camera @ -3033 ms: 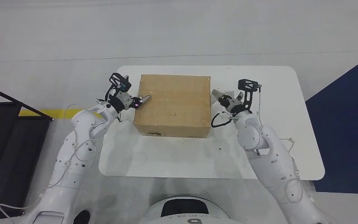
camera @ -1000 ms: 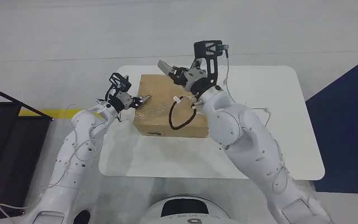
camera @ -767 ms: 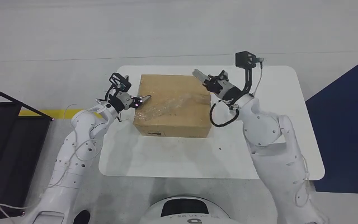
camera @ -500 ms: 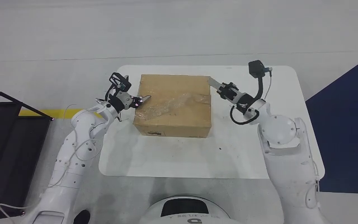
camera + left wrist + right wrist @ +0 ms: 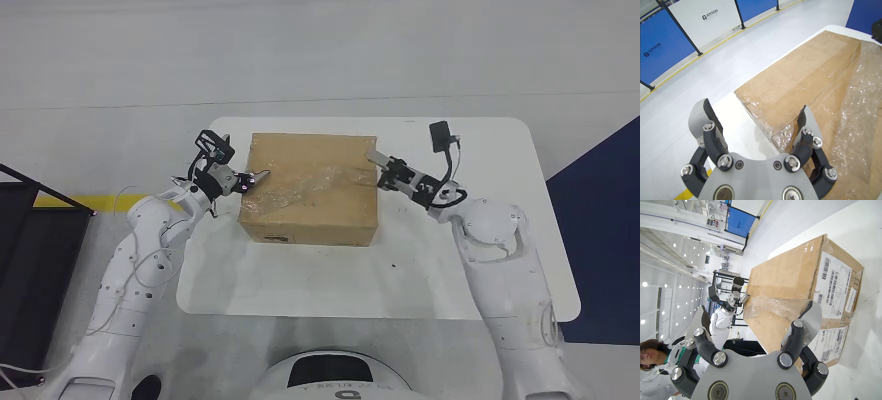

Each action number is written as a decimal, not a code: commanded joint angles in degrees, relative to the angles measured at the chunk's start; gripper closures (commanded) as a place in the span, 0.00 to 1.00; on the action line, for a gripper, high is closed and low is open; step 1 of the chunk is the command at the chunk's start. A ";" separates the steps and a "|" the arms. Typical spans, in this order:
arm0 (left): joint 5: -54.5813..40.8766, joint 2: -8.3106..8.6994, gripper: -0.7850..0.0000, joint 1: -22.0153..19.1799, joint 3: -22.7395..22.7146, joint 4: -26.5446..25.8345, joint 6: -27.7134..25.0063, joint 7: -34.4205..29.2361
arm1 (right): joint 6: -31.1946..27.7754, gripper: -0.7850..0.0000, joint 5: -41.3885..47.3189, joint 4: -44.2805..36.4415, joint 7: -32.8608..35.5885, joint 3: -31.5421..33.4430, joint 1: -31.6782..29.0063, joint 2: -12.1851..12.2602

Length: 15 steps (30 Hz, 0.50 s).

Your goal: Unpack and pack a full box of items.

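A closed cardboard box (image 5: 310, 205) stands mid-table, with a crumpled strip of clear tape (image 5: 318, 181) lying loose along its top seam. My left gripper (image 5: 260, 177) is open at the box's left top edge; in the left wrist view the gripper (image 5: 755, 113) straddles a corner of the box (image 5: 810, 75) beside the wrinkled tape (image 5: 857, 98). My right gripper (image 5: 377, 162) is open at the right top edge. In the right wrist view this gripper (image 5: 757, 308) faces the box (image 5: 783, 275), one finger (image 5: 813, 308) next to the tape's end (image 5: 776, 306).
The white table (image 5: 480, 260) has free room in front of and to the right of the box. Paper labels (image 5: 836, 289) cover the box's right side. A black rack (image 5: 25, 250) stands on the floor to the left.
The right arm swung over the box top and back to its right edge. The tape, flat before, is now crumpled and loose. The left arm kept still.
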 commanded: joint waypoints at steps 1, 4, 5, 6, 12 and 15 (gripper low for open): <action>0.00 0.00 0.00 0.00 0.00 0.00 0.00 0.00 | -0.71 0.00 0.75 0.81 0.06 -0.44 0.47 0.01; 0.00 0.00 0.00 0.00 0.00 0.00 0.00 0.00 | -1.57 0.00 2.84 2.00 0.37 -0.90 1.06 0.01; 0.00 0.00 0.00 0.00 0.00 0.00 0.00 0.00 | -1.73 0.00 3.14 2.45 0.29 -1.01 1.33 0.02; 0.00 0.00 0.00 0.00 0.00 0.00 0.00 0.00 | -1.76 0.00 3.37 2.88 0.10 -1.17 1.59 0.03; 0.00 0.00 0.00 0.00 0.00 0.00 0.00 0.00 | -2.04 0.00 4.75 3.12 -1.31 -1.59 1.99 0.12; 0.00 0.00 0.00 0.00 0.00 0.00 0.00 0.00 | -1.04 0.00 5.44 3.53 -0.83 -1.70 2.03 0.24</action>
